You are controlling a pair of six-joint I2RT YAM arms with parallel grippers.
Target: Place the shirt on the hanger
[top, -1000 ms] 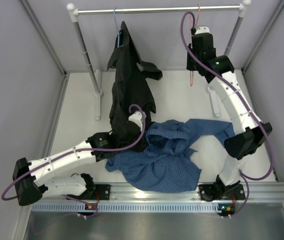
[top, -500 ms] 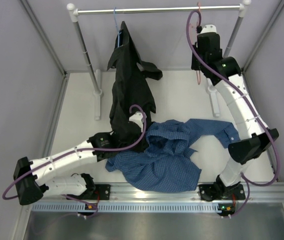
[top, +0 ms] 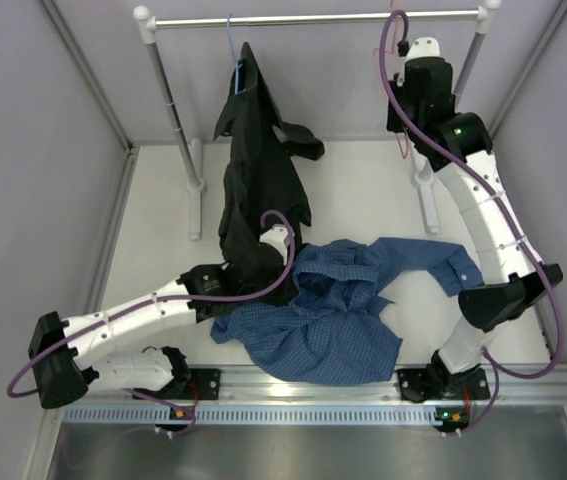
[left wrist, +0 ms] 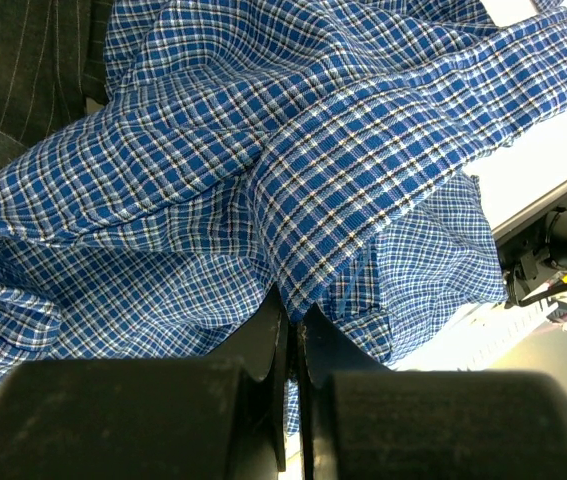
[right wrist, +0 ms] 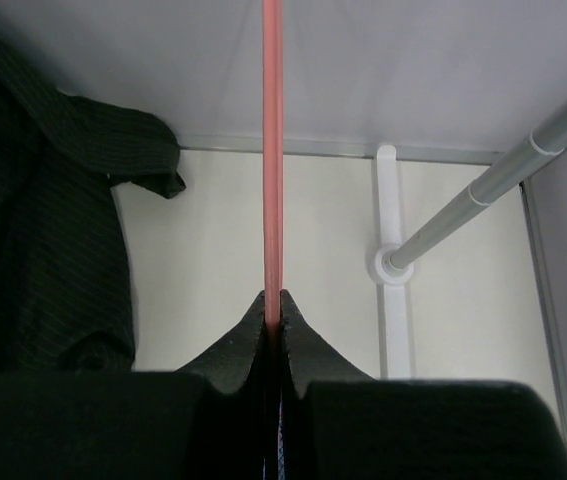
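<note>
left gripper (left wrist: 291, 318) pinching shirt (top: 328, 325) fold, right gripper (right wrist: 273, 308) clamped on pink hanger (right wrist: 273, 150)

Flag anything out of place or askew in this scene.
The shirt lies crumpled in a heap on the table, one sleeve flung out to the right. The black shirt hangs lopsided from its blue hanger, bunched rather than spread. Nothing looks spilled or damaged.

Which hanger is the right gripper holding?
The pink-red hanger, pinched in the right gripper near the right end of the rail. The blue hanger hangs further left on the rail, carrying the black shirt, with no gripper on it.
</note>
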